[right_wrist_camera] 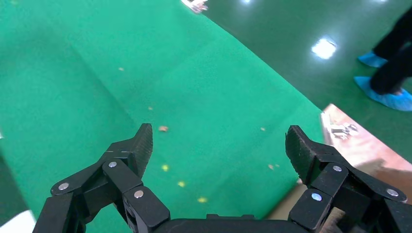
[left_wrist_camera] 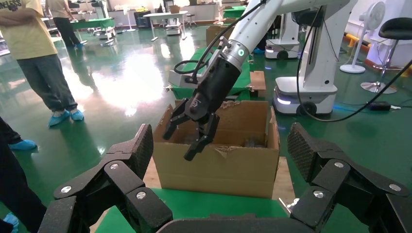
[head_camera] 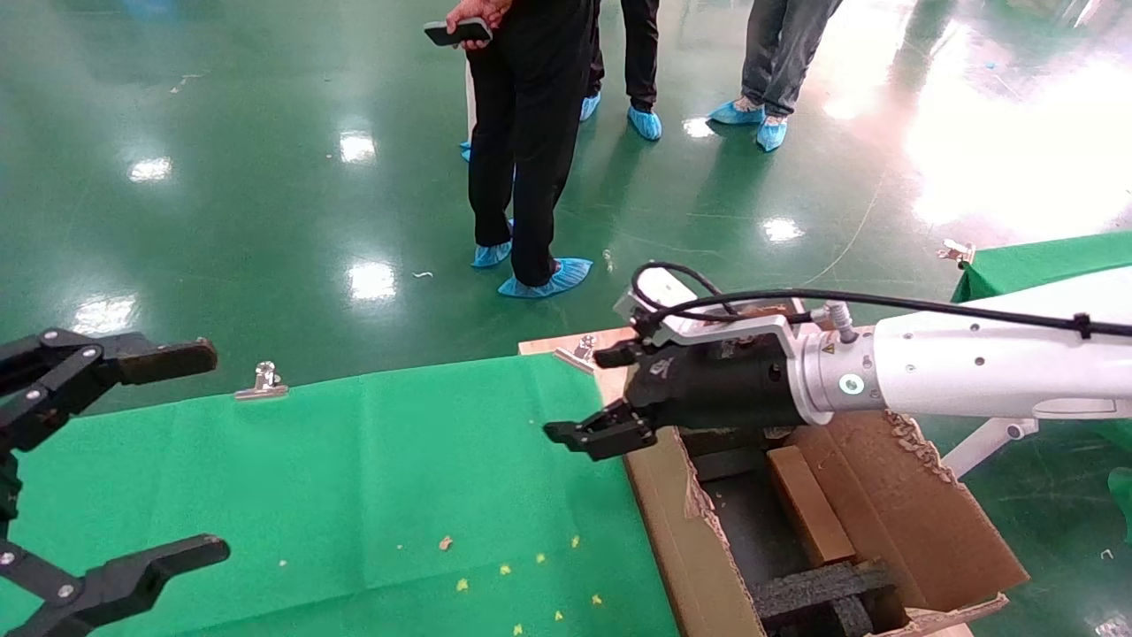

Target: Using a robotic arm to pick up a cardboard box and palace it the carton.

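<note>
Black and spread wide with nothing between its fingers, my right gripper [head_camera: 584, 433] hangs off the robotic arm [head_camera: 973, 363] just above the carton's near rim, over the edge of the green cloth [head_camera: 354, 478]. I see the cardboard box [head_camera: 809, 504] lying inside the carton [head_camera: 920, 522], beside black foam blocks [head_camera: 822, 593]. My left gripper [head_camera: 133, 460] waits open, well apart over the cloth.

I see matt green cloth on counter [head_camera: 354, 460], rough torn corrugated carton [head_camera: 920, 522], glossy green floor [head_camera: 221, 177], smooth white arm [head_camera: 990, 363]
</note>
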You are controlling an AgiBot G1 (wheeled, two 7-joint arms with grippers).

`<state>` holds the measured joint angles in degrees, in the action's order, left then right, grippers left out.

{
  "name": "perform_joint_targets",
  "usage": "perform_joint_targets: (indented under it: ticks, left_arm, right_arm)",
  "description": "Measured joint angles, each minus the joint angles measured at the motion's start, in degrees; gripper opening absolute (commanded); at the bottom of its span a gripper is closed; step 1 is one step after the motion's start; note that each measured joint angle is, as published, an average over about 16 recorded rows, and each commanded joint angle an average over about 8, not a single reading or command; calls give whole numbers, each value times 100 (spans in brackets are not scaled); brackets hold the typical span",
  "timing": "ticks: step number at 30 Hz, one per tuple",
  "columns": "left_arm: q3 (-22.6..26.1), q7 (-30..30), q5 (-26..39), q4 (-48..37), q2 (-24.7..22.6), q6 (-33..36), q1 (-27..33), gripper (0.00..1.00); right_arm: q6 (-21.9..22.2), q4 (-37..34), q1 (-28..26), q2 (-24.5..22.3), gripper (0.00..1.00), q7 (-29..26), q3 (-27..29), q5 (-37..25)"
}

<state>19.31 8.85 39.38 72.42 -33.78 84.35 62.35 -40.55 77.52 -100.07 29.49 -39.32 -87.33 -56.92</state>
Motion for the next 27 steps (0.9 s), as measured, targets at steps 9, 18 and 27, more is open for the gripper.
perform_joint_targets:
  ticks: [9, 18, 27]
  left_arm:
    - [1, 0, 0, 0, 0, 0, 0, 100]
    - [2, -1, -1, 0, 0, 0, 1, 100]
    - [2, -1, -1, 0, 1, -1, 1, 100]
  right_arm:
    - [-774, -68, 660, 95, 100, 490, 1223, 258]
    - [-1566, -137, 1335, 192, 100, 991, 2473, 522]
    - [-2234, -195, 1905, 274, 100, 1413, 3528, 745]
